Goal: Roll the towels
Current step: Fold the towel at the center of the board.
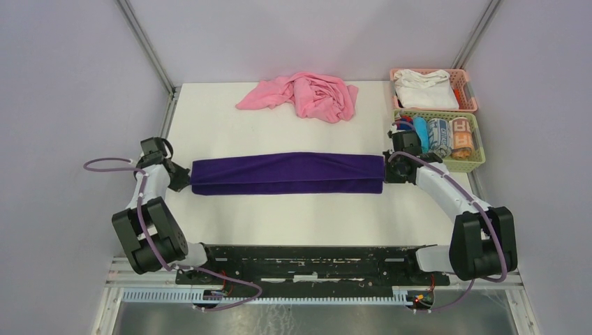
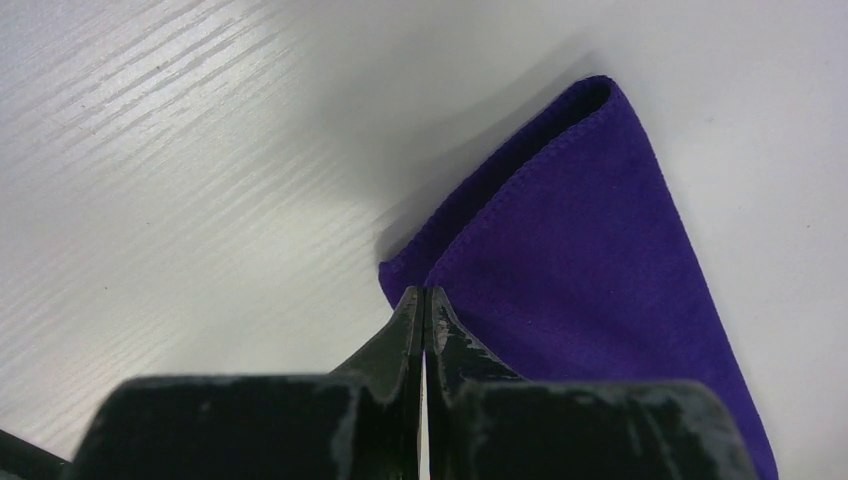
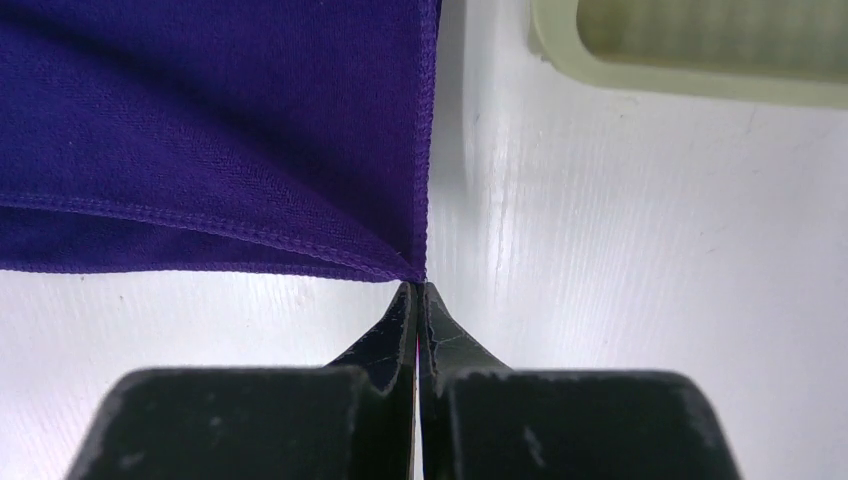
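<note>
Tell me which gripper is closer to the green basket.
Right. The right gripper pinches one end of the purple towel, just beside the green basket; the left gripper grips the opposite end, well away from it.

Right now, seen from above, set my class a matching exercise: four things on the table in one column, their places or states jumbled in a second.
Column one
1. purple towel
2. pink towel
3. pink basket
4. green basket

Column two
A. holds white cloth, far right corner
B. crumpled at the far edge
C. holds rolled towels, right edge
D. folded in a long strip across the middle

Pairs: 1-D, 2-B, 3-A, 4-C
</note>
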`<state>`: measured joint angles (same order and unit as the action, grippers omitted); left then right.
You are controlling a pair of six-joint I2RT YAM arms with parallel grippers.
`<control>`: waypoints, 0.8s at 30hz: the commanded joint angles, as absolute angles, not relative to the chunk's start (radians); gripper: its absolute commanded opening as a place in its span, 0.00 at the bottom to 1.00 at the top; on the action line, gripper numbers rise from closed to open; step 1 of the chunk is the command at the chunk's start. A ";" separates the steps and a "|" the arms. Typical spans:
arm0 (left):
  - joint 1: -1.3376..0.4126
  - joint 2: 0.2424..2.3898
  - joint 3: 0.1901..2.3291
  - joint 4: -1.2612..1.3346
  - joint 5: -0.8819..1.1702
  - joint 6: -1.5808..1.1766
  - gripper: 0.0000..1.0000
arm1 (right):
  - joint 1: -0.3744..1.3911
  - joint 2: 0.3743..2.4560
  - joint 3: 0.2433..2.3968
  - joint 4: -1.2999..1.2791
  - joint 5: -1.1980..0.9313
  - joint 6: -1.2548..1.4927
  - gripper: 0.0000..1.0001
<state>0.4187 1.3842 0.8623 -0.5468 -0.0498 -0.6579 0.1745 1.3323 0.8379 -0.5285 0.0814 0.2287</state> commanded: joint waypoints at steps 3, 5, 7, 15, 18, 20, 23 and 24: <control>0.431 1.423 0.854 -0.532 -0.062 -0.630 0.03 | 0.171 1.378 0.827 -0.585 0.068 0.285 0.00; 0.431 1.438 0.863 -0.543 -0.070 -0.626 0.03 | 0.172 1.403 0.827 -0.595 0.081 0.288 0.00; 0.435 1.441 0.884 -0.554 -0.073 -0.625 0.03 | 0.170 1.410 0.829 -0.602 0.116 0.291 0.00; 0.443 1.426 1.005 -0.616 -0.094 -0.646 0.03 | 0.163 1.340 0.851 -0.618 0.207 0.290 0.00; 0.447 1.437 1.018 -0.627 -0.100 -0.646 0.03 | 0.161 1.316 0.851 -0.628 0.221 0.290 0.00; 0.448 1.434 1.005 -0.629 -0.101 -0.646 0.03 | 0.159 1.301 0.851 -0.638 0.223 0.291 0.00; 0.449 1.416 0.961 -0.618 -0.105 -0.641 0.03 | 0.158 1.281 0.852 -0.658 0.178 0.296 0.00; 0.448 1.412 0.943 -0.609 -0.107 -0.640 0.03 | 0.158 1.278 0.848 -0.658 0.158 0.299 0.00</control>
<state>0.4366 1.4445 0.9779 -0.6182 -0.0692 -0.6571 0.1661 1.3178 0.8310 -0.6319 0.1688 0.2840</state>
